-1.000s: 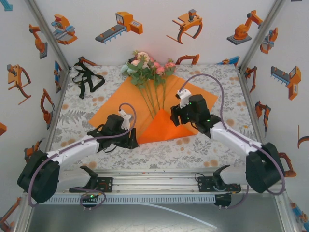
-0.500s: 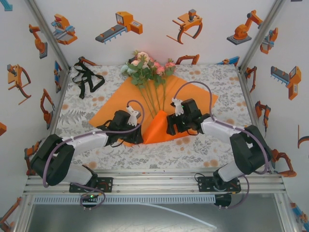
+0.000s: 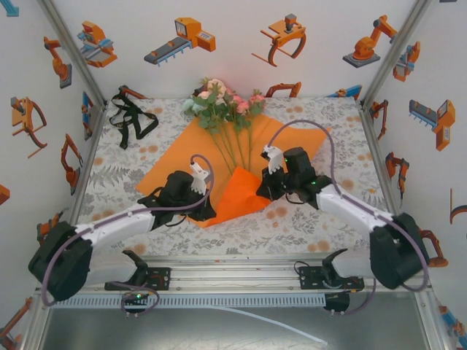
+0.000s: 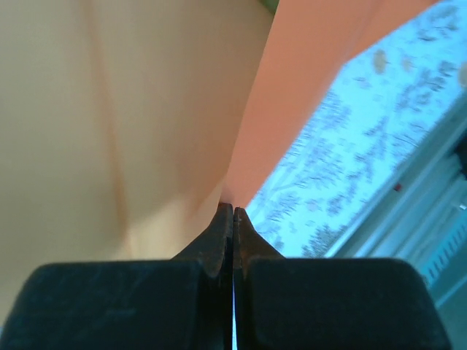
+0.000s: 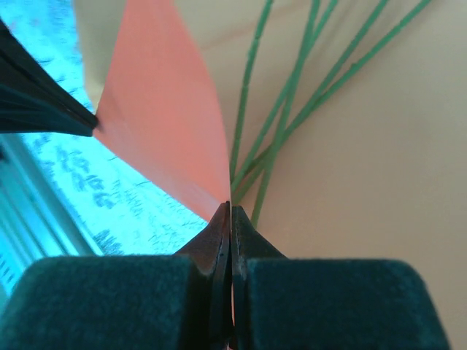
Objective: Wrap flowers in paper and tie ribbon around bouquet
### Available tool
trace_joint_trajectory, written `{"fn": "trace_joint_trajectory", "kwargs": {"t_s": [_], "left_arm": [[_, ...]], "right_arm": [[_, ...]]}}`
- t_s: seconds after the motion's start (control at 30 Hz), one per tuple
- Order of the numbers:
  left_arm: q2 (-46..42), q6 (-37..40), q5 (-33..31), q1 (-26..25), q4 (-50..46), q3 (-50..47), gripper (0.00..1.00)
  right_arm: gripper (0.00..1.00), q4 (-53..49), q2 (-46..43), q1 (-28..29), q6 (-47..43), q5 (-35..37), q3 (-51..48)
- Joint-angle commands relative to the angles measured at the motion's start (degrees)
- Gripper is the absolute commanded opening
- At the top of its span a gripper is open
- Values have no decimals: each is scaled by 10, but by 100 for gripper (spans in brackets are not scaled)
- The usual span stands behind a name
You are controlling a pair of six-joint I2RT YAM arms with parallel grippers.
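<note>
**At the near corner of the sheet: a two-handed fold over the stems**

On the patterned table point(image 3: 332, 219) the paper point(image 3: 295, 146) lies as a diamond. The flowers point(image 3: 221, 102) rest on it with their blooms at the far corner, and the stems point(image 3: 233, 149) run toward the near one. The near corner is raised into a flap above the stem ends. The left gripper point(image 3: 207, 212) holds the flap's left edge and the right gripper point(image 3: 263, 191) its right edge. In each wrist view the jaws are pressed together, with the thin edge of the sheet meeting their tips (left gripper point(image 4: 233, 210), right gripper point(image 5: 230, 206)).

The step in hand appears to be folding this corner up over the stems. To do it well, both edges should likely travel together and low. That keeps the flap creasing squarely and stops the thin sheet tearing at either pinch. The stems point(image 5: 284, 109) lie just beside the right fingertips, so dragging could roll them off centre.

The ribbon point(image 3: 131, 117) lies coiled at the far left, well apart from the sheet and not yet needed. The right arm's cable point(image 3: 299, 124) arches over the paper's right half and might brush it.
</note>
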Motion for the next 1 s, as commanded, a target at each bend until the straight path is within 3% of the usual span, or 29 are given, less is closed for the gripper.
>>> {"fn": "trace_joint_trajectory", "kwargs": {"t_s": [0.0, 0.03, 0.13, 0.27, 0.37, 0.57, 0.77, 0.9, 0.97], "left_arm": [[-60, -20, 7, -25, -22, -13, 0], [-74, -21, 0, -32, -25, -14, 1], [-114, 0, -31, -55, -31, -18, 52], [-107, 67, -90, -77, -25, -26, 80], [-60, 101, -98, -78, -2, -26, 90], [41, 114, -105, -81, 41, -1, 90], [92, 113, -101, -81, 75, 9, 64], [126, 106, -80, -81, 83, 24, 59], [135, 96, -87, -81, 95, 24, 51]], "right_arm": [[0, -3, -73, -3, 43, -24, -50], [0, 2, -92, -3, 53, -19, -61], [0, 38, -139, -3, 82, 13, -86], [0, 75, -147, -4, 100, 80, -87], [0, 76, -119, -8, 100, 116, -70], [0, 116, -61, -24, 114, 141, -62], [0, 136, -2, -40, 116, 160, -56], [0, 138, 33, -53, 115, 189, -48], [1, 146, 56, -60, 113, 199, -45]]}}
